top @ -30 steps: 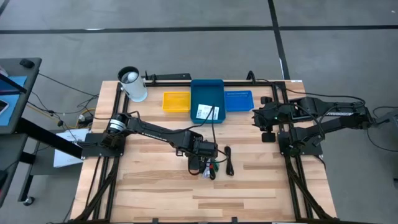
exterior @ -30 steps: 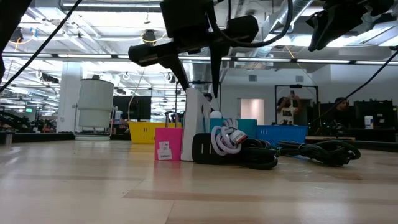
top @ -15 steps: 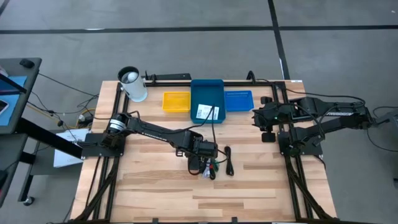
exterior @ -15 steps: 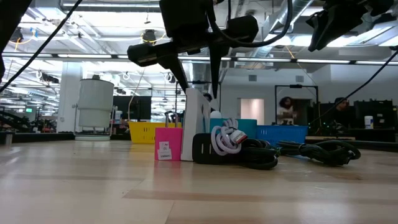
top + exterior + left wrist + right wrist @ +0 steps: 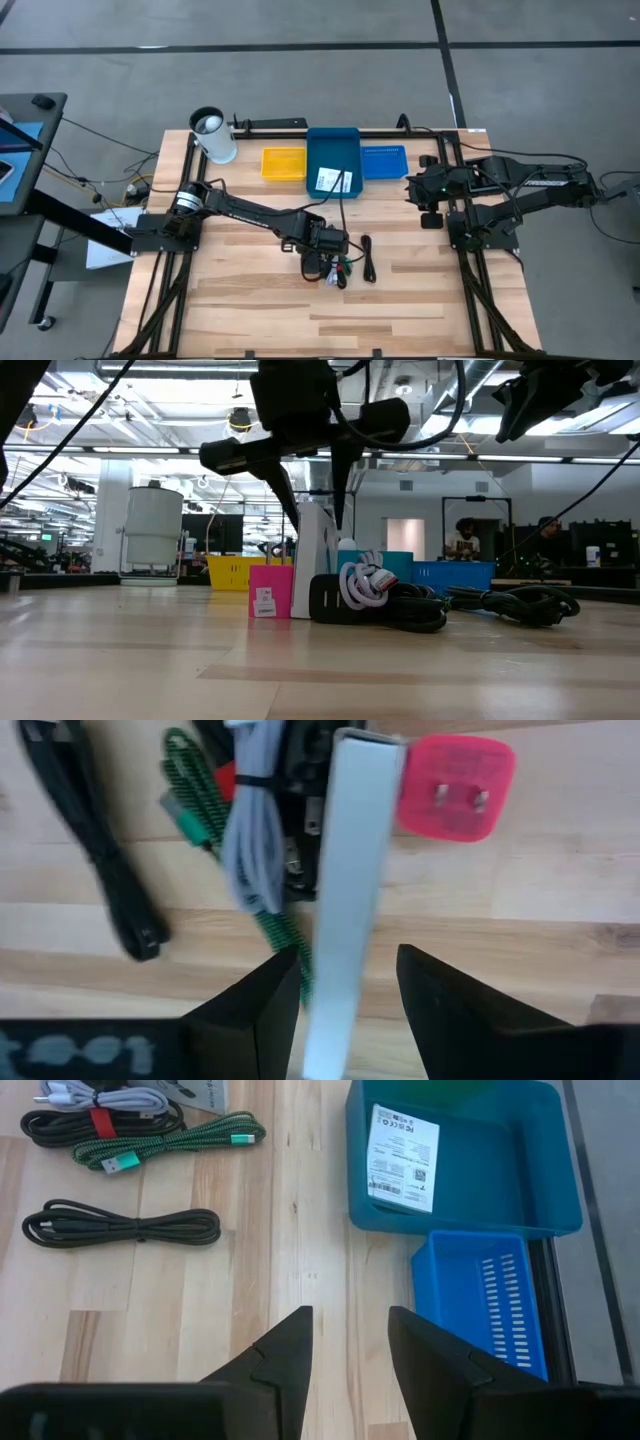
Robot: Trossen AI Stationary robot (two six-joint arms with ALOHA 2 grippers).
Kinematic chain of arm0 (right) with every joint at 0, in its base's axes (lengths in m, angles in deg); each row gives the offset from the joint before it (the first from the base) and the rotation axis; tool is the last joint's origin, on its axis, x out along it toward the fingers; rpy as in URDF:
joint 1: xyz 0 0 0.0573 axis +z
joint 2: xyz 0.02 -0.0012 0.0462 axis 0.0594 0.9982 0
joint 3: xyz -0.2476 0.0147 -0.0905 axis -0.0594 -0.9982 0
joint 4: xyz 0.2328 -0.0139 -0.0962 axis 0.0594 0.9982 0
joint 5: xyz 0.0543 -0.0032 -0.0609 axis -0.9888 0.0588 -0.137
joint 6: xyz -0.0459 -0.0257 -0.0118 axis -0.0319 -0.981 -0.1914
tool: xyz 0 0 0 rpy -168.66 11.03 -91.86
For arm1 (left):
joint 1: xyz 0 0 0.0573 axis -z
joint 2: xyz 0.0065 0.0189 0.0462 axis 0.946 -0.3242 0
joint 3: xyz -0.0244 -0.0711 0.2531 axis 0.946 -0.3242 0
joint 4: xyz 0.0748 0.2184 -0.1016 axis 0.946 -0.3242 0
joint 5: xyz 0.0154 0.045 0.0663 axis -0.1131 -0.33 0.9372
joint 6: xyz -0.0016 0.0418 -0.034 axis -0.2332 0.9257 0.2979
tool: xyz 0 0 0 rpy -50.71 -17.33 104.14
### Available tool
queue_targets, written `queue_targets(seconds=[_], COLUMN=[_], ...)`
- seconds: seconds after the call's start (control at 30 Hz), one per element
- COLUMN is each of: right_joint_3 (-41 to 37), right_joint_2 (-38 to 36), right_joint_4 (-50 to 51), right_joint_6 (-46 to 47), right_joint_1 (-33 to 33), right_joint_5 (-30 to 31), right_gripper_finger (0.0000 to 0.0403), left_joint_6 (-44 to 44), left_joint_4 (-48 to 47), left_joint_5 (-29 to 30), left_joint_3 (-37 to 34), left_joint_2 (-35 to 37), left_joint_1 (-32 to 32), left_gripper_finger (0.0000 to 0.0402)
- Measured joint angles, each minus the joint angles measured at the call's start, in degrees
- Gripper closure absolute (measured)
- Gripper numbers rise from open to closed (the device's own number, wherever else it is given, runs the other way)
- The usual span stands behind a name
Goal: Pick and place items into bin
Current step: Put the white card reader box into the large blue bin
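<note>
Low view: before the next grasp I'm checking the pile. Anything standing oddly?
Yes: the flat white box stands upright on its narrow edge beside the pink plug block, not lying flat. The left gripper straddles it, jaws open; the right gripper waits aside.

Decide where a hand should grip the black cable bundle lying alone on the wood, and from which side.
Grip the black cable bundle across its middle, coming straight down from above. It lies flat as a long, narrow loop with its strands close together, and it is apart from the green braided cable, so fingers should fit on either side of its narrow width.
</note>
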Motion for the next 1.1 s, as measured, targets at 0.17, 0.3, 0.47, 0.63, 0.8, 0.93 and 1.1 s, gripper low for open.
queue_targets(seconds=[0.17,0.3,0.47,0.63,0.8,0.93,1.1], right_joint_3=[0.0,0.0,0.0,0.0,0.0,0.0,0.0], right_joint_2=[0.0,0.0,0.0,0.0,0.0,0.0,0.0], right_joint_4=[0.0,0.0,0.0,0.0,0.0,0.0,0.0], right_joint_6=[0.0,0.0,0.0,0.0,0.0,0.0,0.0], right_joint_1=[0.0,0.0,0.0,0.0,0.0,0.0,0.0], right_joint_5=[0.0,0.0,0.0,0.0,0.0,0.0,0.0], right_gripper_finger=[0.0274,0.0274,0.0274,0.0274,0.0274,0.0274,0.0274], left_joint_6=[0.0,0.0,0.0,0.0,0.1,0.2,1.2], left_joint_4=[1.2,1.5,1.5,1.5,1.5,1.4,1.4], left_joint_5=[0.2,0.8,1.0,1.4,1.7,2.4,3.8], left_joint_3=[-0.4,-0.4,-0.4,-0.4,-0.4,-0.4,-0.4], left_joint_2=[0.0,0.0,0.0,0.0,0.0,0.0,0.0], left_joint_1=[0.0,0.0,0.0,0.0,0.0,0.0,0.0], left_gripper_finger=[0.0242,0.0242,0.0249,0.0279,0.0315,0.034,0.0358])
